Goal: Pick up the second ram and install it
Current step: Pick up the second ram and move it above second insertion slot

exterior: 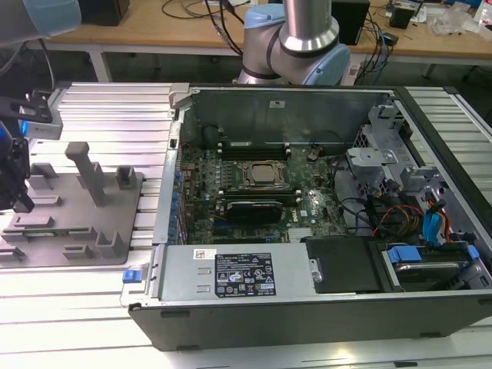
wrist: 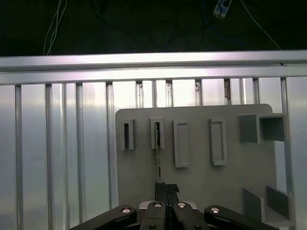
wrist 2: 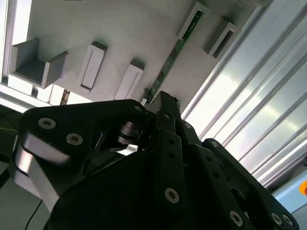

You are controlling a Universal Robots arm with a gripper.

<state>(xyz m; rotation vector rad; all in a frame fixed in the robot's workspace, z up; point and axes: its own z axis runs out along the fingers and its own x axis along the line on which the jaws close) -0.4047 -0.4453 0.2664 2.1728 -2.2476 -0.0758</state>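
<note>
Green and thin on edge, the second ram [wrist: 157, 153] stands in a narrow slot of the grey fixture plate [wrist: 201, 182], one of a row of slots near the plate's edge that faces the desk's [wrist: 57, 143] long rail. In the first wrist view I see the end effector [wrist: 166, 188] with its black fingers drawn together, empty, in front of the end of the stick nearest to it, while the stick's other end sits in the slot. The second wrist view gives me the same scene from the side: the second ram [wrist 2: 175, 52] runs slantwise from the slot to the end effector [wrist 2: 160, 103], its green board not held between the fingertips. In the exterior view the end effector [exterior: 21, 201] hangs over the fixture plate [exterior: 69, 223] at the desk's edge on the exterior view's left. The open computer case [exterior: 307, 307] lies just beside the plate, towards the exterior view's right, with the motherboard [exterior: 254, 207] exposed inside.
</note>
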